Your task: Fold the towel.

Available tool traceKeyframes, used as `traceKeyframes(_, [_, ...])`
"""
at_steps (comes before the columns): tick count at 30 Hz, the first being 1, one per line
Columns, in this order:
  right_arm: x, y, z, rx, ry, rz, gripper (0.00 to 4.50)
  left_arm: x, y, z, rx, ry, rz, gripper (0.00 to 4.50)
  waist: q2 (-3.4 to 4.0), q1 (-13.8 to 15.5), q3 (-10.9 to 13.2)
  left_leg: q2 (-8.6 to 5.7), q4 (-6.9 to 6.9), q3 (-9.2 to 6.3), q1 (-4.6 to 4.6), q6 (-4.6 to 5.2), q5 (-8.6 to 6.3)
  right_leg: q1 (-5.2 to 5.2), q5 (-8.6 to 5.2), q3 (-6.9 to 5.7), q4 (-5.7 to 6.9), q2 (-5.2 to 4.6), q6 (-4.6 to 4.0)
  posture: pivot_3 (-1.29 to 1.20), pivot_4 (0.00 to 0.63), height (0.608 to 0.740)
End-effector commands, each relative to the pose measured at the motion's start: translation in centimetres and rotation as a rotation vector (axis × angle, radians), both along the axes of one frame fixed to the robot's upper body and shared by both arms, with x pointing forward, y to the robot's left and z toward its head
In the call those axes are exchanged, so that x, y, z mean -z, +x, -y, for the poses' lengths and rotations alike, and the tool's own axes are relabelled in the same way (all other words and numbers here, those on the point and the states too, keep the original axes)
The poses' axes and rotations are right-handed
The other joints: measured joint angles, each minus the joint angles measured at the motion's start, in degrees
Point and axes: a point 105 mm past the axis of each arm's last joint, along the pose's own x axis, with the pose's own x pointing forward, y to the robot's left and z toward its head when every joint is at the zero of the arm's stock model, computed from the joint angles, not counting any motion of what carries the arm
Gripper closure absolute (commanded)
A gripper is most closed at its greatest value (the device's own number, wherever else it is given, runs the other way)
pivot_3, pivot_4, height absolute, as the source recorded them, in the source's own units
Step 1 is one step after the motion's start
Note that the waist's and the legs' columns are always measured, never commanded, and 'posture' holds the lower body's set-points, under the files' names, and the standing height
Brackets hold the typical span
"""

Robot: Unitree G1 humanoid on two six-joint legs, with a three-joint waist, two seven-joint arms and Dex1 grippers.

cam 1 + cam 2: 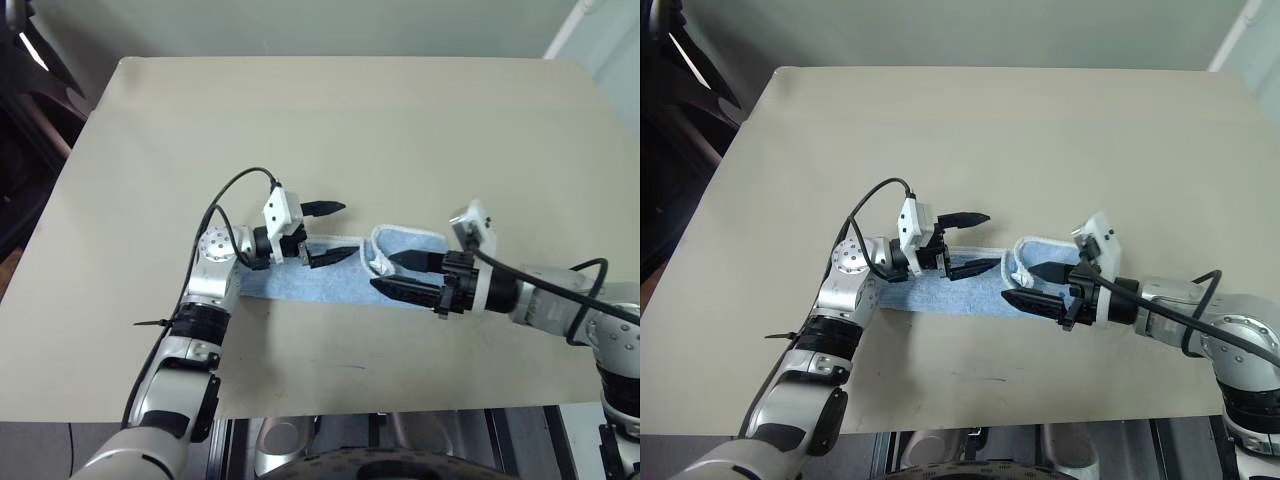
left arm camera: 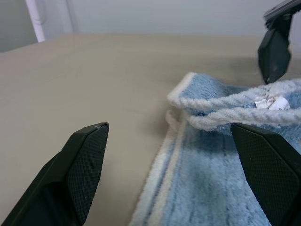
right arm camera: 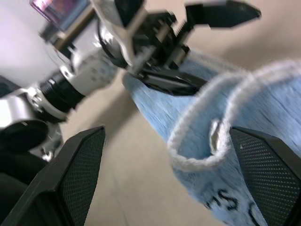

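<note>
The light-blue towel (image 1: 300,283) lies as a long strip across the middle of the tan table (image 1: 300,120). Its right end is turned back over itself, and the cream edging there stands up in a loose curl (image 1: 405,238). A small white loop (image 3: 215,134) and black handwritten marks (image 3: 230,202) show at that end. My left gripper (image 1: 349,230) hovers open over the strip's middle and points right, with nothing between its fingers (image 2: 84,160). My right gripper (image 1: 381,270) is open at the curled end and points left, holding nothing; one finger is above the fold and one in front of it.
The table's front edge (image 1: 350,408) runs well below the towel. Dark furniture (image 1: 25,90) stands past the left edge. A white pipe (image 1: 565,25) rises behind the back right corner. Bare tabletop stretches behind the towel.
</note>
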Motion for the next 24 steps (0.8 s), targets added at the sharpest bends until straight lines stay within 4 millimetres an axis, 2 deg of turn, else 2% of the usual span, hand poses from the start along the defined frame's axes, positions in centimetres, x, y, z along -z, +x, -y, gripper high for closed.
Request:
traceKeyframes(1, [-2.4, 0.3, 0.8, 0.065, 0.069, 0.119, 0.03, -2.3, 0.6, 0.0, -0.009, -0.094, 0.027, 0.00, 0.00, -0.01, 0.00, 0.00, 0.00, 0.00, 0.00, 0.01, 0.00, 0.00, 0.01, 0.01, -0.01, -0.01, 0.00, 0.00, 0.150, 0.733])
traceKeyframes(3, [-3.0, 0.2, 1.8, 0.110, 0.121, 0.134, 0.42, -3.8, 0.4, 0.4, 0.025, -0.186, 0.007, 0.00, 0.00, 0.10, 0.00, -0.01, 0.00, 0.00, 0.00, 0.02, 0.00, 0.02, 0.03, 0.00, -0.03, -0.01, 0.02, 0.00, 0.150, 0.733])
traceKeyframes(6, [-3.0, -0.2, 2.7, 0.151, 0.125, 0.169, 1.26, -5.8, -0.1, 0.9, 0.092, -0.285, -0.015, 0.56, 0.00, 0.09, 0.00, 0.00, -0.01, 0.01, -0.02, 0.00, 0.01, 0.04, 0.05, -0.01, -0.07, -0.02, 0.07, 0.00, 0.150, 0.733])
traceKeyframes(9, [-3.0, -0.3, 2.9, 0.167, 0.130, 0.194, 2.30, -6.3, -0.5, 1.2, 0.135, -0.297, -0.032, 1.59, 0.00, 0.01, 0.00, 0.01, -0.03, 0.00, -0.01, -0.02, 0.02, 0.03, 0.16, -0.01, -0.09, 0.00, 0.26, 0.00, 0.150, 0.733])
traceKeyframes(15, [-2.4, 0.4, 3.9, 0.225, 0.105, 0.257, 4.34, -5.6, -2.7, 3.8, 0.347, -0.209, -0.062, 3.62, 0.00, 0.02, 0.00, 0.01, -0.01, 0.00, 0.01, 0.02, 0.00, 0.07, 0.19, 0.01, -0.10, -0.02, 0.27, 0.00, 0.150, 0.733])
traceKeyframes(17, [-2.3, 0.8, 4.2, 0.254, 0.112, 0.280, 4.50, -5.0, -3.2, 4.2, 0.387, -0.174, -0.068, 4.36, 0.00, 0.01, 0.00, 0.01, 0.00, 0.00, 0.01, 0.04, -0.01, 0.07, 0.23, 0.02, -0.14, -0.02, 0.23, 0.00, 0.150, 0.733])
traceKeyframes(18, [-1.9, 1.1, 4.3, 0.275, 0.104, 0.287, 4.50, -4.5, -3.6, 4.4, 0.408, -0.153, -0.078, 4.46, 0.00, -0.01, 0.00, 0.01, 0.00, 0.00, 0.01, 0.05, -0.01, 0.07, 0.26, 0.02, -0.15, -0.02, 0.23, 0.00, 0.150, 0.733])
traceKeyframes(20, [-1.1, 1.5, 4.5, 0.306, 0.081, 0.288, 4.50, -3.6, -4.0, 4.6, 0.430, -0.125, -0.097, 4.46, 0.00, -0.02, 0.00, 0.02, -0.01, -0.01, 0.02, 0.05, 0.00, 0.06, 0.35, 0.02, -0.14, 0.00, 0.27, 0.00, 0.150, 0.733])
traceKeyframes(24, [1.0, 3.5, 5.0, 0.428, 0.001, 0.324, 4.50, -0.3, -4.4, 5.0, 0.404, -0.034, -0.145, 4.46, 0.04, -0.15, 0.03, 0.06, -0.01, -0.05, 0.06, 0.07, 0.03, 0.09, 0.42, -0.02, -0.15, 0.01, 0.26, 0.00, 0.150, 0.733])
